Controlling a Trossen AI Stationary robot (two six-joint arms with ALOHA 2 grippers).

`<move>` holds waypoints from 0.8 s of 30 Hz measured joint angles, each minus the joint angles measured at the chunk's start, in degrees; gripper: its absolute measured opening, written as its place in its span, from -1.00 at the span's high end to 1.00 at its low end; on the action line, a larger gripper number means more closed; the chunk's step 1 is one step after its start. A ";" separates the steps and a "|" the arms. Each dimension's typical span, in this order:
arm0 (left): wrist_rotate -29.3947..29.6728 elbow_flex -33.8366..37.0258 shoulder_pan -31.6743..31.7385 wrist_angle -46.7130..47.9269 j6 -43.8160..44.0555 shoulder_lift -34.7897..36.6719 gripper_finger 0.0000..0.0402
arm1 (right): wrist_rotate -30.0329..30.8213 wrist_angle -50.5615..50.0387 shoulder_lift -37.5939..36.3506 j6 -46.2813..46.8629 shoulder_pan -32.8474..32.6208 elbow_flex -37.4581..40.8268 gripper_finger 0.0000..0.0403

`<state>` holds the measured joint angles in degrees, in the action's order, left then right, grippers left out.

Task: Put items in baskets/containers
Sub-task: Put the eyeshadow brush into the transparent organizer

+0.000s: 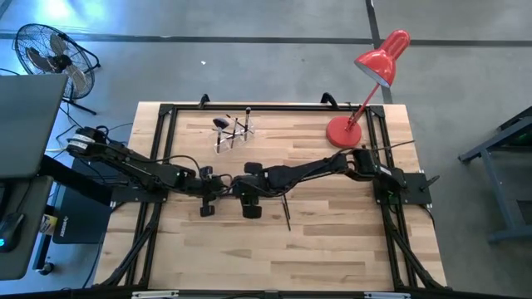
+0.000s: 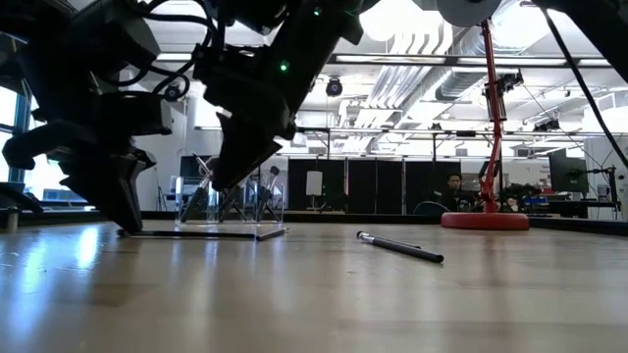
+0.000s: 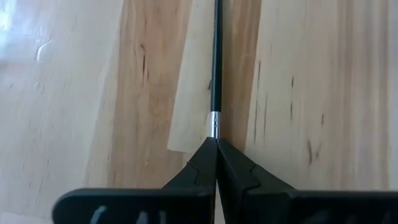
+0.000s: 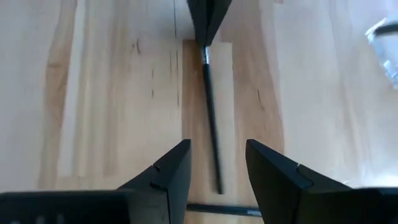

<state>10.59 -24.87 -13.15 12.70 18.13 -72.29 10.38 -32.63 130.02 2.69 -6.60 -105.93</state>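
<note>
left gripper (image 3: 216, 144) clamped on brush (image 3: 216, 68) near holder (image 1: 233, 133) | right gripper (image 4: 216, 163) spread, flanking its handle | we judge handover

no legible text (seemingly none)

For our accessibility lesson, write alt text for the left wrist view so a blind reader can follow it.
The left claw is shut on the silver-banded end of a slim black makeup brush whose handle runs straight away from it, close over the pale wooden table. Nothing else shows in this view.
</note>
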 joint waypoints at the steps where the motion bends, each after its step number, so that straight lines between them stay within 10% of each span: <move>1: -0.02 -0.10 0.00 0.17 -0.02 0.00 0.99 | 0.71 -0.14 -0.01 -1.42 -0.17 0.00 0.27; 24: -1.11 1.32 0.00 1.76 0.18 1.42 1.00 | 2.11 0.69 -0.01 -2.28 -0.56 -0.07 0.28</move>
<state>9.47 -23.55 -13.15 14.46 18.31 -70.87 12.49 -31.94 130.02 0.42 -7.16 -106.00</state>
